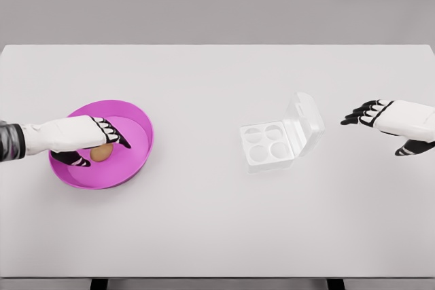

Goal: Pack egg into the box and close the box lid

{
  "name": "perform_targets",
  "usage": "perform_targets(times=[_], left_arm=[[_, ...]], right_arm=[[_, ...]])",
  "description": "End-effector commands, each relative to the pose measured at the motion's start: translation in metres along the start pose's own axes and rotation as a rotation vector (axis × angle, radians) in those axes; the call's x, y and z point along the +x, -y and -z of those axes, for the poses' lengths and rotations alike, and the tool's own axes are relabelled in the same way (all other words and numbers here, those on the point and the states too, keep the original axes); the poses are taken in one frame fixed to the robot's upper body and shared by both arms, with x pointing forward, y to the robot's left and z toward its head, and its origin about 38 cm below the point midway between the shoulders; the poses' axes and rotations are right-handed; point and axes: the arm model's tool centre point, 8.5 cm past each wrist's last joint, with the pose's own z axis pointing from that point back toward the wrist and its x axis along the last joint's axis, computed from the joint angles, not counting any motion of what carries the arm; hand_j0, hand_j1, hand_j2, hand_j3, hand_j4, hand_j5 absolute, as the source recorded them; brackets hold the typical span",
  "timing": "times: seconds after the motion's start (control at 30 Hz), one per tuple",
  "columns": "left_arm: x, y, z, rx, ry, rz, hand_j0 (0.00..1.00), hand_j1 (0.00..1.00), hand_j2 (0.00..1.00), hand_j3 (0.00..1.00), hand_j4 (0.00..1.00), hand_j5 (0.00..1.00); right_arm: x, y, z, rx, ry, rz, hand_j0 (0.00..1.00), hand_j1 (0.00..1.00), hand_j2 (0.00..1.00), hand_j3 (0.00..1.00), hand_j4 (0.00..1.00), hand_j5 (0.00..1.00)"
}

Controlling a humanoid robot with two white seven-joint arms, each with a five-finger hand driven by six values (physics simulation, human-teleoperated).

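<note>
White table [204, 236] holds a pink bowl [139, 117] where the left hand [85, 137] cups fingers around the egg [101, 153] (grip not firm yet), carton [272, 144] gaping right of it, right hand [387, 120] relaxed.

open table [204, 229] between bowl [139, 117], box [279, 142]

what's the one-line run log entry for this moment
left hand: closing around egg in pink bowl | right hand: open, right of egg box | box: lid open, cups empty
</note>
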Motion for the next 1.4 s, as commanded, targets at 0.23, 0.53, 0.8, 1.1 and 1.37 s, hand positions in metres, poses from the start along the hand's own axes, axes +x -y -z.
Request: perform_targets(times=[0.23,0.53,0.8,1.1,1.37], left_arm=[[0.0,0.001,0.0,0.001,0.0,-0.007,0.72,0.72,0.72,0.72,0.72,0.72],[0.0,0.001,0.0,0.001,0.001,-0.006,0.67,0.67,0.67,0.67,0.67,0.67],[0.0,0.001,0.0,0.001,0.001,-0.006,0.55,0.55,0.55,0.55,0.55,0.55],[-0.001,-0.001,-0.001,0.004,-0.001,-0.004,0.44,0.44,0.44,0.44,0.44,0.44],[0.004,-0.01,-0.003,0.028,0.01,0.012,0.42,0.42,0.42,0.42,0.42,0.42]], right_arm=[[0.0,0.0,0.0,-0.005,0.002,0.007,1.0,1.0,1.0,1.0,1.0,1.0],[0.0,0.001,-0.001,-0.004,-0.001,0.005,1.0,1.0,1.0,1.0,1.0,1.0],[0.0,0.0,-0.001,-0.005,0.001,0.008,1.0,1.0,1.0,1.0,1.0,1.0],[0.0,0.001,-0.001,-0.008,0.003,0.013,1.0,1.0,1.0,1.0,1.0,1.0],[-0.001,0.001,-0.001,-0.01,0.002,0.015,1.0,1.0,1.0,1.0,1.0,1.0]])
